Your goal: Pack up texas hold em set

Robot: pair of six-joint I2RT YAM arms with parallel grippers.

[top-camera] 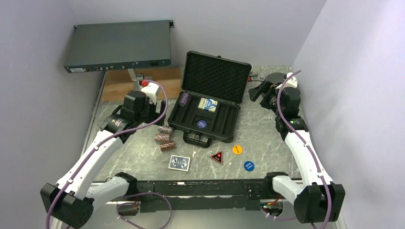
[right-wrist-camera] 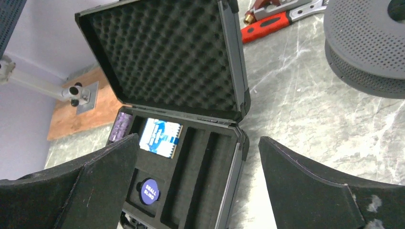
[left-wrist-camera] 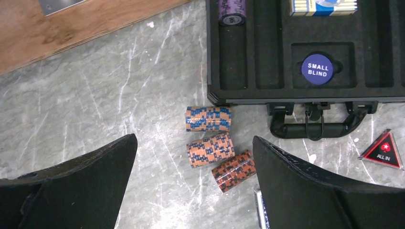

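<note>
Found the case open at centre of the top view, lid up, holding a purple roll, a deck and a small-blind button. Spotted three brown rolls side by side on the table, left of the handle, with a second deck below them. Noted a red triangle, orange button and blue button lower right. Saw left claw spread wide, empty, above the rolls; right claw likewise gaping, empty, right of the case.

black case, orange-blue patterned chip rolls
</note>
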